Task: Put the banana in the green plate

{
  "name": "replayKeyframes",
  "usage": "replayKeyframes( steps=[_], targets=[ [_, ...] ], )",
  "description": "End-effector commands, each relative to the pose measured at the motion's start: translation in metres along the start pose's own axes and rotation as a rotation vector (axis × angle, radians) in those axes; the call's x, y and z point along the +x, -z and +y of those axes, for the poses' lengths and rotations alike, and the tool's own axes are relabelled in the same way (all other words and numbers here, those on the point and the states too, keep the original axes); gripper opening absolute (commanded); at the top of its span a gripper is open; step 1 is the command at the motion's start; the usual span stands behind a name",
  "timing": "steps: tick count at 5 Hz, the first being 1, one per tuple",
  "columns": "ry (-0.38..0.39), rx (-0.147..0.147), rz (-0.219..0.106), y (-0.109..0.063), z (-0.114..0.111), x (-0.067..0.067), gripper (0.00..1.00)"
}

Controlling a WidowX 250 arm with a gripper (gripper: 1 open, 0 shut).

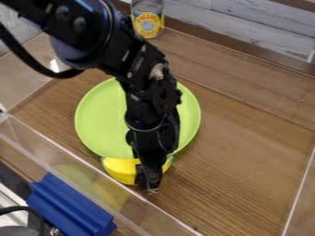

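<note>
Camera view. We recorded one black robot arm reaching down from the far left over a brown wooden worktop (240, 147). The green plate (96, 124), round and lime-coloured with a shallow rim, lay flat on the worktop left of the middle, and the arm covered a good part of it from our viewpoint.

The banana (121, 170), bright yellow, was at the near edge of the plate. We saw its left part plainly, with a small strip showing to the right of the fingers; the middle was hidden behind them. We could not tell whether it touched the rim or only overlapped it in our line of sight.

The jaws (149, 182) pointed downward at the banana. We noted them as narrowly set, with the banana between them as far as the view allowed; the contact itself was hidden, so we could not confirm how firm the hold was.

At the far side, a can with a yellow label (146, 20) stood upright, beyond the plate. A pale plank surface (240, 32) ran behind the worktop. Near left, we observed a blue block-like object (70, 206), with a clear, see-through edge (92, 180) running diagonally between it and the plate. A black cable (28, 57) curved at the far left.
</note>
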State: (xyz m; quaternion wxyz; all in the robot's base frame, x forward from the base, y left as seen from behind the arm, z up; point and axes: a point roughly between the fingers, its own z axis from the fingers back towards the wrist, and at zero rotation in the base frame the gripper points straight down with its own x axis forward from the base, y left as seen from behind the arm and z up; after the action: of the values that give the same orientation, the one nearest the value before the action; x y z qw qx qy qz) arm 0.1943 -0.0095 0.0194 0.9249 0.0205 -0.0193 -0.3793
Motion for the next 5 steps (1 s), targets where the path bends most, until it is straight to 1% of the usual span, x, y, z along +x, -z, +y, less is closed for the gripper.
replayKeyframes(
  steps=[1, 5],
  targets=[
    [0.024, 0.011, -0.004, -0.0022, 0.0027, 0.0032, 0.0],
    [0.056, 0.02, 0.006, -0.0023, 0.0069, 0.0056, 0.0]
  ],
)
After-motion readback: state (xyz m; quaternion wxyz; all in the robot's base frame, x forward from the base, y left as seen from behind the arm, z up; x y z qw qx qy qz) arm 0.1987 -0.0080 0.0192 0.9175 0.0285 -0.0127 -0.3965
